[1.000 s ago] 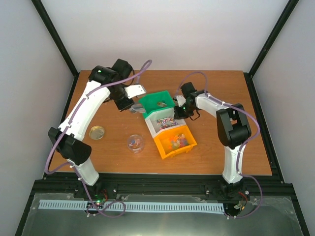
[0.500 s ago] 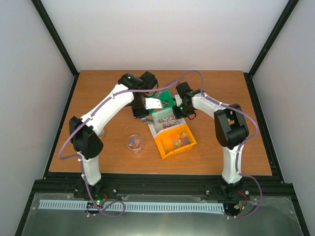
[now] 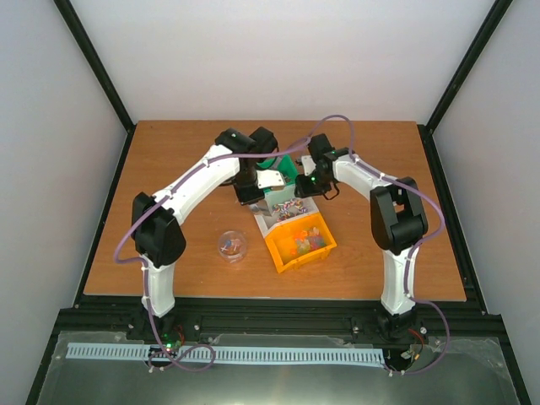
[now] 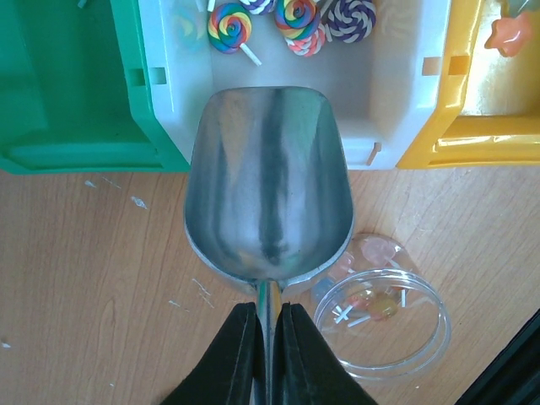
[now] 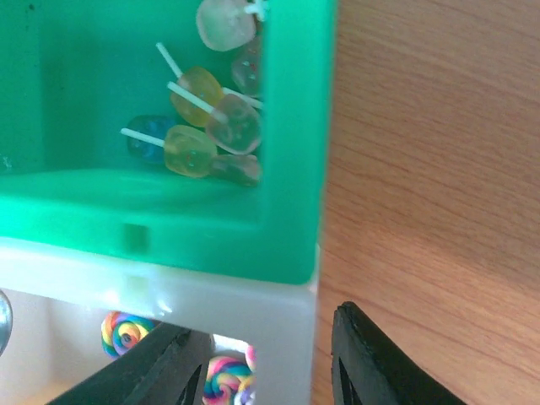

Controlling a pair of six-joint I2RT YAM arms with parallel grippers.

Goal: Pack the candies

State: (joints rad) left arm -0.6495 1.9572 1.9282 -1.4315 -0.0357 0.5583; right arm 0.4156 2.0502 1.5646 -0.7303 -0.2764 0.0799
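The left end effector (image 4: 267,316) is clamped on the thin handle of the smooth, rounded metal scoop (image 4: 268,186) beside the white plastic bin (image 4: 396,84) of swirled candies (image 4: 229,24), while the right end effector (image 5: 268,325) gapes astride that bin's corner.

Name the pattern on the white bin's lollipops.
Spiral swirls, rainbow or purple-white; the lollipops show best in the left wrist view.

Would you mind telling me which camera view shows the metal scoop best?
The left wrist view: the scoop fills the frame, empty, its handle in the left pincer. The top external view largely hides it under the arm; the right wrist view catches only a sliver.
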